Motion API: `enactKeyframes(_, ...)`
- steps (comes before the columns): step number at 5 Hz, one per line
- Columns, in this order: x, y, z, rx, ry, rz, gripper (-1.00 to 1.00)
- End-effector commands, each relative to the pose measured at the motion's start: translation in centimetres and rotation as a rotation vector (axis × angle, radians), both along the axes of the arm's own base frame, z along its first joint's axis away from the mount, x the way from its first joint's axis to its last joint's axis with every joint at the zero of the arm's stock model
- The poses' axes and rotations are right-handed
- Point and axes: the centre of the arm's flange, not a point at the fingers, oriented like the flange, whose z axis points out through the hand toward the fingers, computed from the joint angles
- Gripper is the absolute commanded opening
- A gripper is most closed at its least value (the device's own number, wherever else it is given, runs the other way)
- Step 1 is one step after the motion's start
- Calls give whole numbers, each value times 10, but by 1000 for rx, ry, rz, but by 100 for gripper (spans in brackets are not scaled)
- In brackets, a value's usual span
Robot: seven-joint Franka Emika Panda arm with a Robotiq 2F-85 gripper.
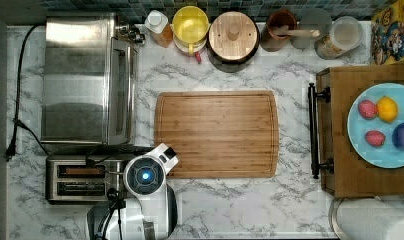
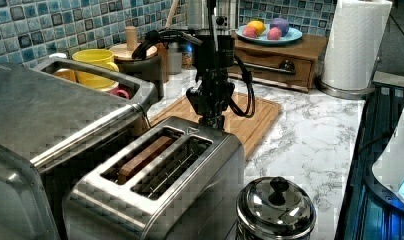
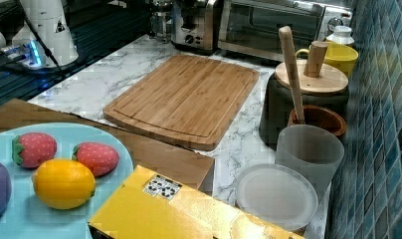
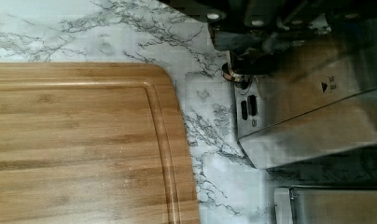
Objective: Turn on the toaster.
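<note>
The toaster (image 1: 75,179) is a small brushed-steel box with two long slots at the top view's lower left, just below the big toaster oven (image 1: 85,80). In the left view the toaster (image 2: 160,170) fills the foreground, with a brown slice (image 2: 140,159) in one slot. My arm (image 1: 145,175) hangs over the toaster's end nearest the cutting board. My gripper (image 2: 212,121) points straight down at that end, fingers together. In the wrist view the gripper (image 4: 245,65) sits on the round lever knob (image 4: 233,74) of the toaster's end face (image 4: 312,107).
A bamboo cutting board (image 1: 217,134) lies on the marble counter beside the toaster. A steel lidded pot (image 2: 275,207) stands by the toaster's near corner. Jars and a yellow mug (image 1: 190,25) line the tiled wall. A fruit plate (image 1: 375,150) and a paper towel roll (image 2: 355,45) stand beyond.
</note>
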Motion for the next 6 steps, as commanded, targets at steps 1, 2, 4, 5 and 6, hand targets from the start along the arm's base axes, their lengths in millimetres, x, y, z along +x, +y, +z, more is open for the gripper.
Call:
enactKeyframes(1, -62, -32, -74, -71, 199, 10, -100)
enactKeyframes(2, -62, -32, -74, -71, 200, 10, -100)
enactKeyframes(4, -62, -32, -74, -71, 199, 10, -100)
enactKeyframes(5, -62, -32, -74, -71, 200, 10, -100)
enactKeyframes(6, -62, -32, -74, -71, 200, 10, -100)
